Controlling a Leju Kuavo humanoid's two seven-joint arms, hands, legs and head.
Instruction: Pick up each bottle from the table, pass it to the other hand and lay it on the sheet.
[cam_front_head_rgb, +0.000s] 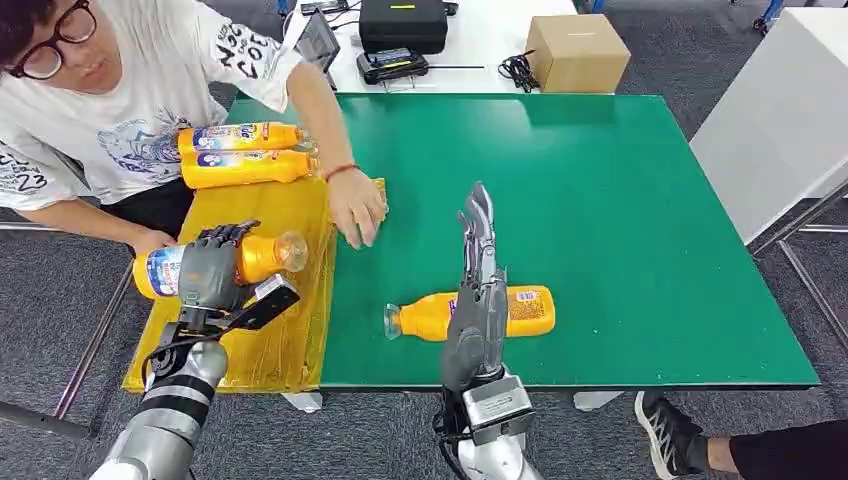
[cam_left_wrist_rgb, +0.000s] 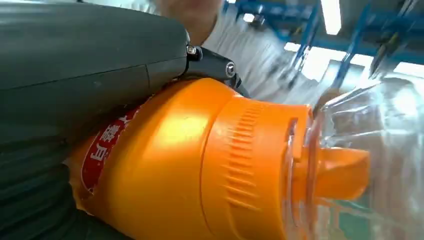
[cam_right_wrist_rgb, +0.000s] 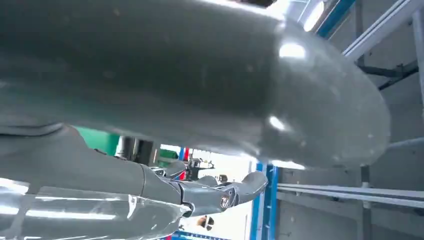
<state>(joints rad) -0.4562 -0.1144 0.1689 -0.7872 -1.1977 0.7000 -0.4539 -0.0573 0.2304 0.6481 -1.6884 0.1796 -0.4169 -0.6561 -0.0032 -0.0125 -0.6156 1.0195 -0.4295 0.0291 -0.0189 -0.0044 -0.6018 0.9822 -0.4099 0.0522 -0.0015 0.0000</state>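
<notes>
Fingers of the robot's left hand (cam_front_head_rgb: 208, 268) wrap around an orange bottle (cam_front_head_rgb: 235, 262), holding it on its side above the yellow sheet (cam_front_head_rgb: 270, 350) at the left edge of the green table (cam_front_head_rgb: 620, 200). The bottle's clear cap (cam_front_head_rgb: 292, 250) points toward the table's middle. From the left wrist view, the same orange bottle (cam_left_wrist_rgb: 200, 165) sits pressed against the grey hand, its ribbed neck and clear cap (cam_left_wrist_rgb: 360, 150) close to the lens, its red label partly covered.

The right hand (cam_front_head_rgb: 480, 270) is released and holds nothing, fingers stretched straight and pointing away from the robot, poised over a second orange bottle (cam_front_head_rgb: 470, 312) that lies on its side on the green surface near the front edge. Whether the hand touches that bottle cannot be told; the palm hides the bottle's middle.

Two more orange bottles (cam_front_head_rgb: 245, 153) lie side by side at the far end of the sheet. A person's hand (cam_front_head_rgb: 357, 208) rests at the sheet's far right corner. Beyond the table stand a cardboard box (cam_front_head_rgb: 578, 52) and a black case (cam_front_head_rgb: 403, 24). In the right wrist view, the grey cover blocks most of the scene.
</notes>
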